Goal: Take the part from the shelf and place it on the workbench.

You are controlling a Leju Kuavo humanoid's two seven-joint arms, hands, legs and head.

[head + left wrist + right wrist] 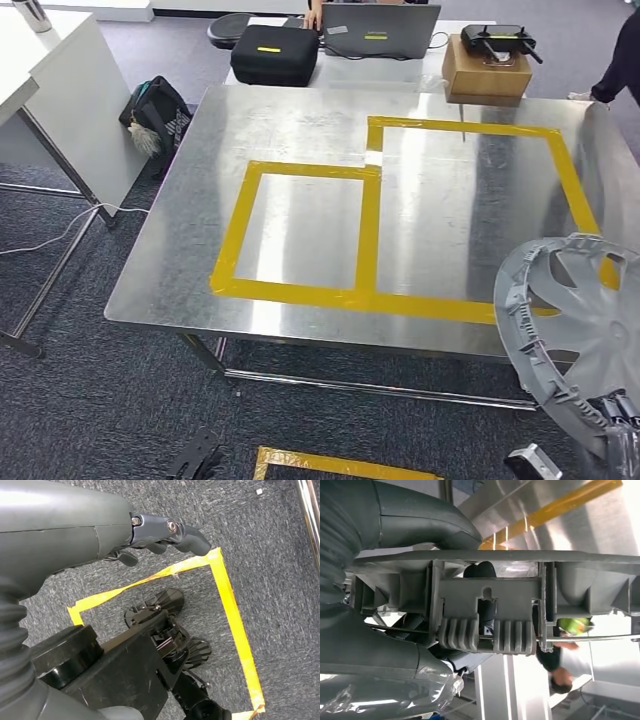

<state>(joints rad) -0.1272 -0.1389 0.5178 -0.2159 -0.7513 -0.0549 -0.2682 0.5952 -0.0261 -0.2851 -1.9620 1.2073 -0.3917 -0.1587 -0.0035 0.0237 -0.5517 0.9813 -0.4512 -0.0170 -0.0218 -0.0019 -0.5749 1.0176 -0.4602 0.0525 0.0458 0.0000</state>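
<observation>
The right robot hand (pixel 615 425) grasps the grey wheel cover (pixel 577 320) by its rim, holding it tilted over the near right corner of the metal table (pixel 302 130); the left robot hand (pixel 162 532) hangs empty over the carpet, fingers loosely apart. To complete placement, carry the cover forward inside the larger yellow tape rectangle (pixel 468 128), level it, then lower it flat before releasing. Being round, it has no long axis; its ribbed inner side faces the robot.

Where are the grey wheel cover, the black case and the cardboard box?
grey wheel cover (pixel 581 320): head view, its spoked face.
black case (pixel 273 53): head view, its lid.
cardboard box (pixel 487 68): head view, its top.
</observation>
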